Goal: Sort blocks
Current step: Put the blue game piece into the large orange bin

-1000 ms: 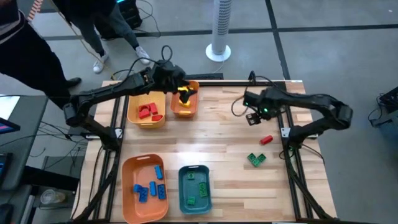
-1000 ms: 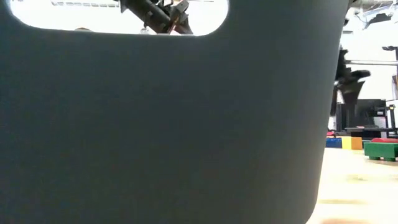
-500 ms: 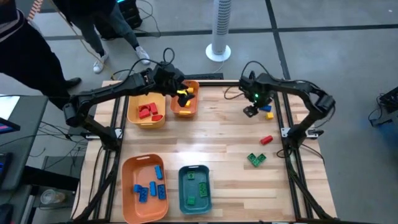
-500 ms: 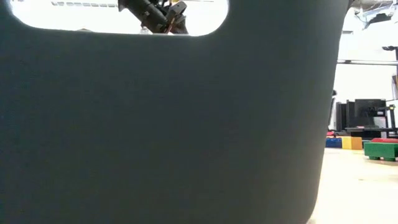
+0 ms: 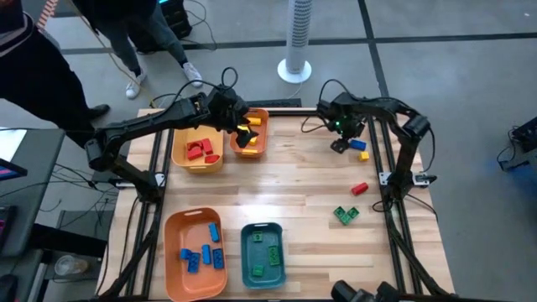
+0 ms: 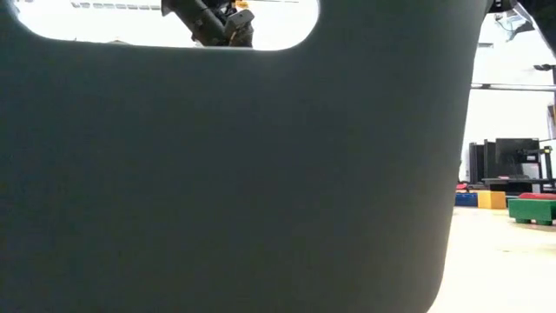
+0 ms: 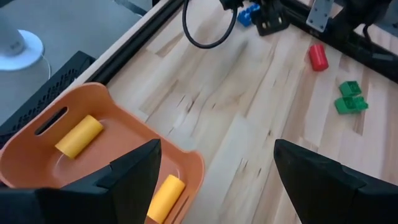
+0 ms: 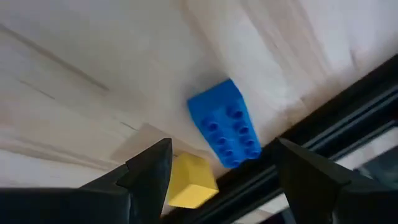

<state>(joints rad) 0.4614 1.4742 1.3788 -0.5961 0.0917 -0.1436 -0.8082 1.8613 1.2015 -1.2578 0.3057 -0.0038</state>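
My left gripper (image 7: 214,155) is open and holds nothing; it hovers over the small orange bin (image 5: 251,144), which has at least three yellow blocks (image 7: 78,135) lying in it. My right gripper (image 8: 224,148) is open near the table's far right corner, above a blue block (image 8: 227,127) and a yellow block (image 8: 191,182), with its fingers standing to either side of the blue one without touching it. Both blocks lie flat on the table against the frame rail (image 5: 359,149). A red block (image 5: 359,189) and joined green blocks (image 5: 345,215) lie nearer on the right.
An orange bin with red blocks (image 5: 198,151) stands left of the small one. At the near edge are an orange bin with blue blocks (image 5: 195,245) and a teal bin with green blocks (image 5: 263,255). The teal bin's wall (image 6: 234,174) fills the low view. People stand beyond the far left corner.
My right arm has swung toward the far edge, and the blue and yellow blocks that it covered a second ago now show beside its gripper. My left gripper has drawn back a little toward the table's left over the small orange bin.
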